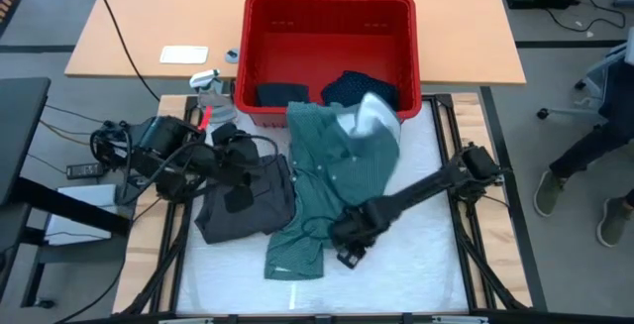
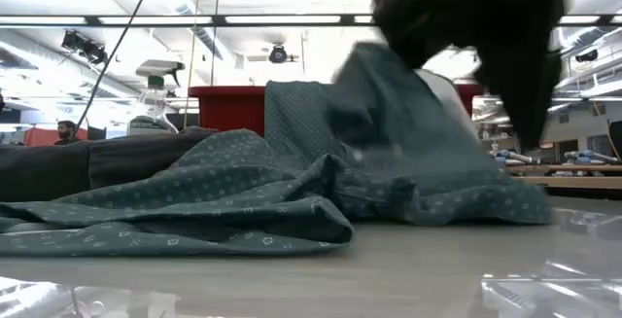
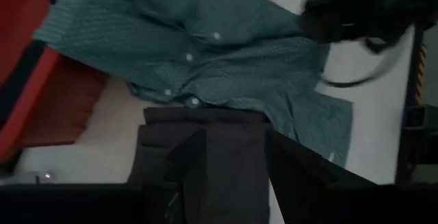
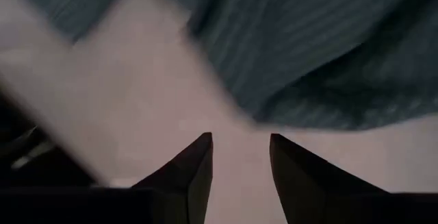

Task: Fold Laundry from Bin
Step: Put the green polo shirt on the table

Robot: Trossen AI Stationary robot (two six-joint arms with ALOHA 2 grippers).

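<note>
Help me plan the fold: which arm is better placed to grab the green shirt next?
Right, probably. Its claw sits at the green shirt's edge, empty; the left claw is over the dark grey garment.

Dotted shirt point(image 1: 332, 180) draped from bin point(image 1: 330, 9); grey piece point(image 1: 260, 208) left.

One red bin point(image 1: 330, 17), five garments point(image 1: 337, 165), two arms point(image 1: 426, 190), one spray bottle point(image 1: 206, 88)
</note>
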